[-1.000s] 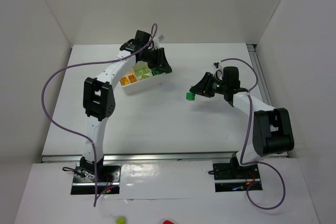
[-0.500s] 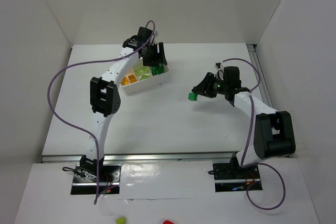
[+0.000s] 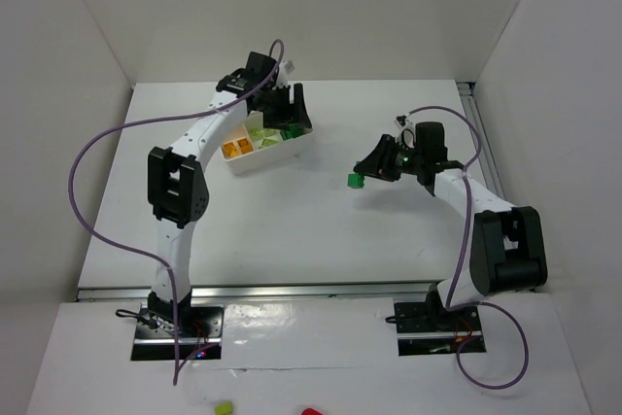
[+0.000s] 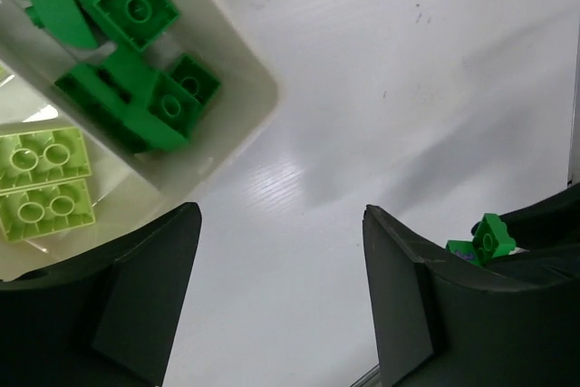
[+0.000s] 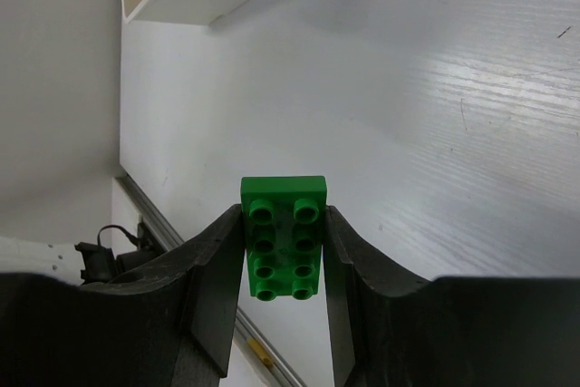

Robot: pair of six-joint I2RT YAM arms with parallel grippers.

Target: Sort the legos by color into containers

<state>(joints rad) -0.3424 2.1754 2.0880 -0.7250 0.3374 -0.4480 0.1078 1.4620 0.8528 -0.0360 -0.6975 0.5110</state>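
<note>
Green brick (image 5: pixel 283 251) sitting clamped in the right gripper (image 5: pixel 282 224), with the tray (image 3: pixel 255 160) lying off to its left.
Right jaws are pinching the brick across its narrow width, its long axis running out along the fingers and its studs facing the wrist camera (glossy hard plastic, two rows of four). It is hanging over the bare table (image 3: pixel 292 230), well apart from the low-walled white tray, whose green compartment (image 3: pixel 290 130) is facing this arm. The left gripper (image 4: pixel 276 251) is hovering by that end with its jaws apart and empty, so it is nearer, though the right is carrying the piece.
</note>
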